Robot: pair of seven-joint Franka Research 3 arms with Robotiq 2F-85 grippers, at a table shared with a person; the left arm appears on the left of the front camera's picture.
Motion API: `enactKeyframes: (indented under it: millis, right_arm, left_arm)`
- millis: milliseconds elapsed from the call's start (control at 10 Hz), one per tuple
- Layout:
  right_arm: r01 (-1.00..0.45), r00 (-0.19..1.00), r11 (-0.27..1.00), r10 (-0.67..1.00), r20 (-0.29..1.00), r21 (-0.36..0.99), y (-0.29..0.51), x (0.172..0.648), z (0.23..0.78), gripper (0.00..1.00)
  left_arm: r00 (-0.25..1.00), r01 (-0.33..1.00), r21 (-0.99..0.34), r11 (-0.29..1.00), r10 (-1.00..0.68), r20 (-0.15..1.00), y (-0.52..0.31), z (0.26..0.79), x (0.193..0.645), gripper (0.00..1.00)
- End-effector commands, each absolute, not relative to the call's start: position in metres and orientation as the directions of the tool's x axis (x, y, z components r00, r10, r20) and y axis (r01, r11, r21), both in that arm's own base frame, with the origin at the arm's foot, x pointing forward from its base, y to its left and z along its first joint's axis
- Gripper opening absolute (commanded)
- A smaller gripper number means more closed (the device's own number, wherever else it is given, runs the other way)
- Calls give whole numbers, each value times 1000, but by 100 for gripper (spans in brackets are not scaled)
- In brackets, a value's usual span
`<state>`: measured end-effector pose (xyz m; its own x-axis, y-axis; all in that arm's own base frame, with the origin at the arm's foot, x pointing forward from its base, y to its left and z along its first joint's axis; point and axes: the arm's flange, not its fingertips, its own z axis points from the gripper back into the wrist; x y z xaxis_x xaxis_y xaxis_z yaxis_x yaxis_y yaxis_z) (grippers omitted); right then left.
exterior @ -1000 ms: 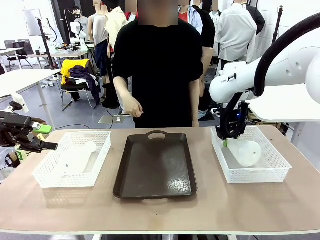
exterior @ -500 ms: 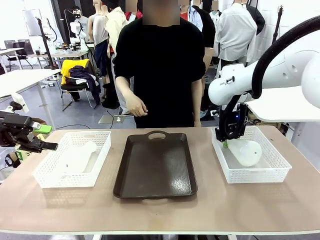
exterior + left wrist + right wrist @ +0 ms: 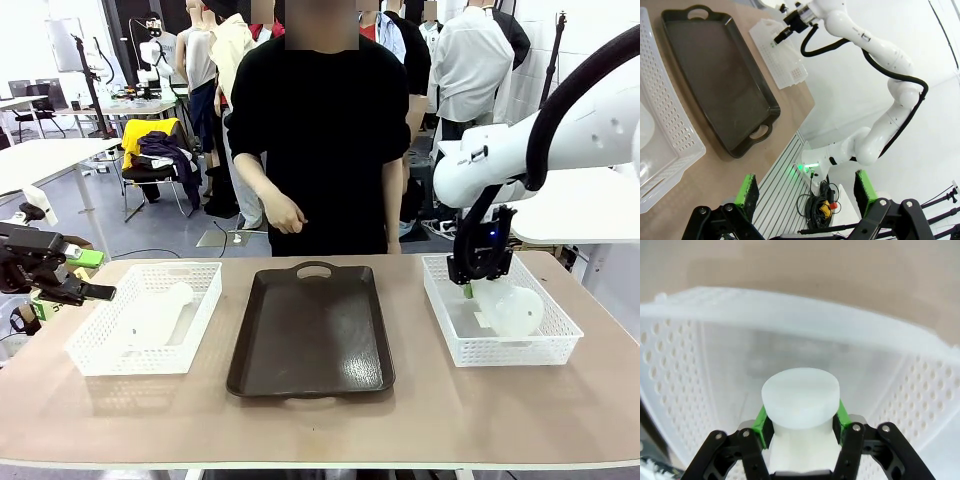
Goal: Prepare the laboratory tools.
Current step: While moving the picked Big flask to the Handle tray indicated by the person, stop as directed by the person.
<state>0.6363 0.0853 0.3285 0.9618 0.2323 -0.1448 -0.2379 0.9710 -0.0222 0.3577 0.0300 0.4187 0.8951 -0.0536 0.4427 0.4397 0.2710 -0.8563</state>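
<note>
The right gripper (image 3: 801,421) has its fingers pinching the neck of the flask (image 3: 800,390) in the table's right-edge basket (image 3: 680,365); the tray (image 3: 310,330) lies leftward. The left gripper (image 3: 806,192) has its fingers spread

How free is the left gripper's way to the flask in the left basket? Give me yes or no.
Likely yes. The left gripper is open, at the table's left edge beside the basket; the flask lies on its side inside, with nothing over it.

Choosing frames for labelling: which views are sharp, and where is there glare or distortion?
Front view: sharp, evenly lit, faint sheen on the tray. Left wrist view: wide-angle bending, background blown out white. Right wrist view: flask sharp, basket behind it soft.
</note>
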Motion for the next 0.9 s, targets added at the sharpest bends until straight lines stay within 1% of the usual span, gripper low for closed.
enactKeyframes:
  millis: [0, 100, 400, 800]
  right_arm:
    - [-155, 980, 988, 152, -126, -11, 78, 609, 352, 0]
    - [-137, 982, 991, 135, -135, -7, 74, 601, 361, 0]
    - [-107, 990, 994, 106, -90, -4, 68, 594, 386, 0]
    - [-62, 998, 998, 62, -13, -12, 51, 575, 443, 0]
  left_arm:
    - [891, 448, -854, 264, -48, 452, 31, 420, 358, 100]
    - [891, 448, -854, 264, -48, 452, 31, 420, 358, 100]
    - [891, 448, -854, 264, -48, 452, 31, 420, 358, 100]
    - [891, 448, -854, 264, -48, 452, 31, 420, 358, 100]
